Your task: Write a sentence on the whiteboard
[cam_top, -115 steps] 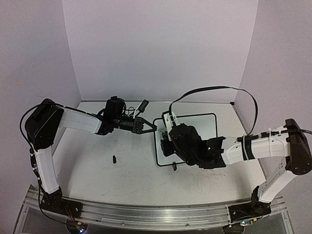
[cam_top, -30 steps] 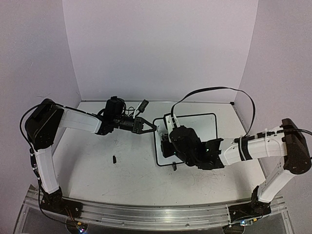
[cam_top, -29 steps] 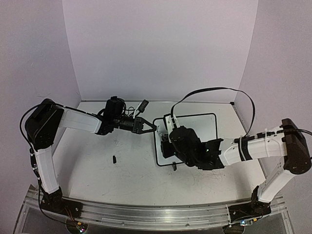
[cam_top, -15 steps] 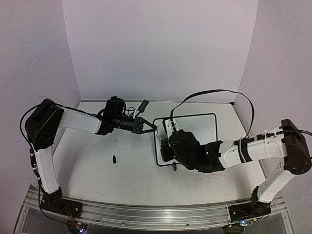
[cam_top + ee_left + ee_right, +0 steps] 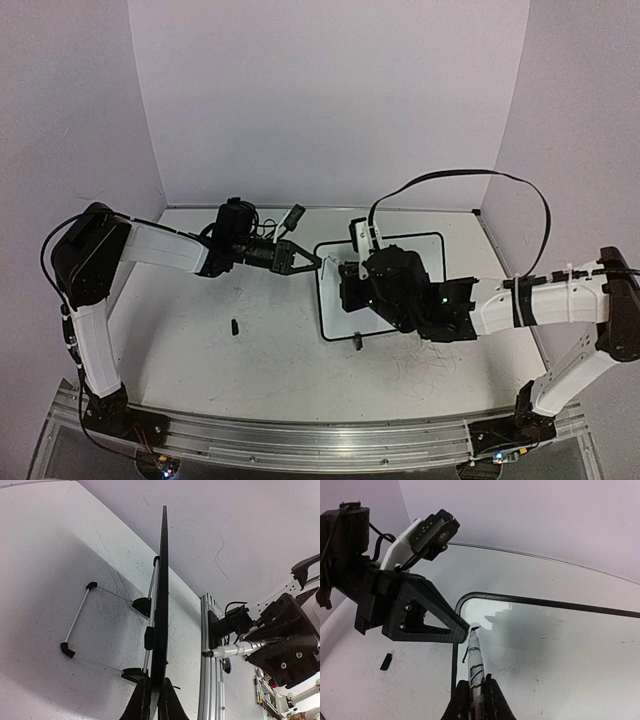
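**A:** Why is the left arm on the whiteboard (image 5: 422, 258) at all?

**B:** To steady it, I'd say. The board sits right of centre on the surface (image 5: 200, 350), propped on its wire stand (image 5: 80, 617), and a pen pressing on it would probably make it slide or rock. The left end effector (image 5: 154, 700) is clamped shut on the thin black frame at the board's far-left corner. Its wrist view shows the board edge-on between the fingers.

**A:** And the right one?

**B:** The right end effector (image 5: 474, 694) is closed around the marker (image 5: 474, 656), with the barrel sticking out ahead of the fingers so the tip leads. The tip is at the board's far-left corner, just beside the left end effector, which is a sensible place to start a line. I can't tell whether it is touching.

**A:** Is any of the sentence there yet?

**B:** Nothing readable. There is only a small dark mark (image 5: 475, 627) by the tip, so I judge the writing has barely begun.

**A:** How are the arms posed?

**B:** The left arm rises from its near-left base, and its forearm reaches low and rightward to the board. The right arm has its elbow out to the right, its forearm runs leftward, and its wrist is hunched over the board's left half. The black cap (image 5: 234, 327) lies well apart, on the near left.
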Available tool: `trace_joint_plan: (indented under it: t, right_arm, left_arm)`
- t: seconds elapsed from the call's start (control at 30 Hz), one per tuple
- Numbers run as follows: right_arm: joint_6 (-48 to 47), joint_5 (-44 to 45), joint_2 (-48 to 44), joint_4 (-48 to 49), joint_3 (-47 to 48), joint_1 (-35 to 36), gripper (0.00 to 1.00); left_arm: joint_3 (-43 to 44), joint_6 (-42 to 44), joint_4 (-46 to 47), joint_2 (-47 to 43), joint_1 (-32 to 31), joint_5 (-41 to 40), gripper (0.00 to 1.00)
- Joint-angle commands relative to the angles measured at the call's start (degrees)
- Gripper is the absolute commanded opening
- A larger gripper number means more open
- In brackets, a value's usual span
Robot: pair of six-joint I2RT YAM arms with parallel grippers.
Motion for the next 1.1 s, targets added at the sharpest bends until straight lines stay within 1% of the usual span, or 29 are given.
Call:
trace_joint_plan:
  t: [0.0, 1.07]
  right_arm:
    - [-1.8, -0.3, 0.7, 1.6, 2.1, -1.2, 0.0]
    - [-2.9, -1.9, 4.6, 2.1, 4.6, -1.8, 0.0]
  left_arm:
    - [0.0, -1.2, 1.3, -0.6, -0.5, 1.1, 0.0]
    - [0.1, -1.4, 1.3, -0.5, -0.5, 1.3, 0.0]
